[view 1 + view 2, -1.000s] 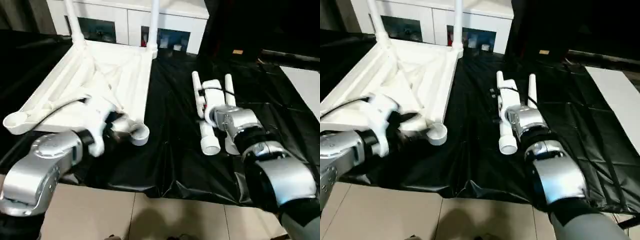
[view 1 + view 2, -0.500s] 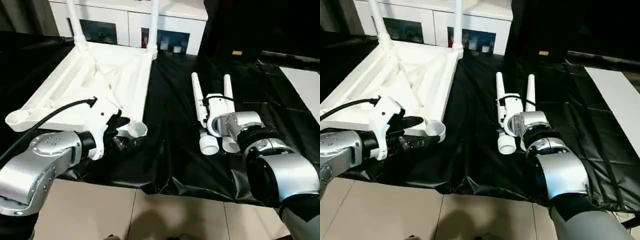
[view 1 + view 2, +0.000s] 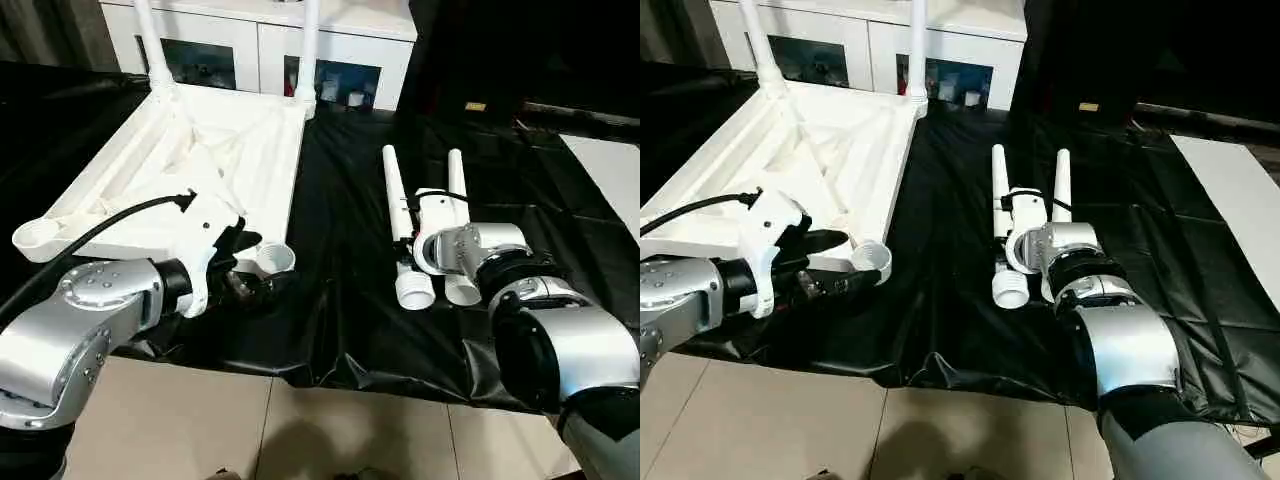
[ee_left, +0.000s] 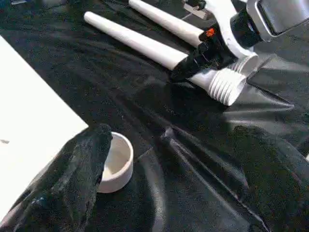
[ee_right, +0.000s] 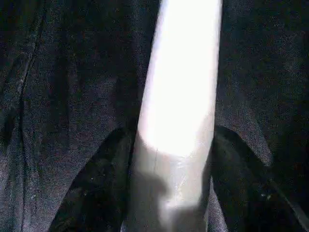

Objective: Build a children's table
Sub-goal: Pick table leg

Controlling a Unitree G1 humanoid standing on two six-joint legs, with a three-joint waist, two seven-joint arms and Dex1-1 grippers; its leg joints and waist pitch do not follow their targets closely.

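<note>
Now right hand (image 4: 190,67) narrowed around a loose leg (image 3: 398,222), left hand (image 3: 845,262) wider, released beside the corner socket (image 3: 872,263).

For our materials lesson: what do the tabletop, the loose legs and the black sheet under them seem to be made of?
Tabletop: likely moulded plastic, matt white; its underside shows cast ribs and round corner sockets.
Legs: probably the same white plastic, smooth and tapered, with a moulded thread at the thick end.
Sheet: seems thin plastic film, glossy black; it wrinkles and catches light along the creases.
</note>
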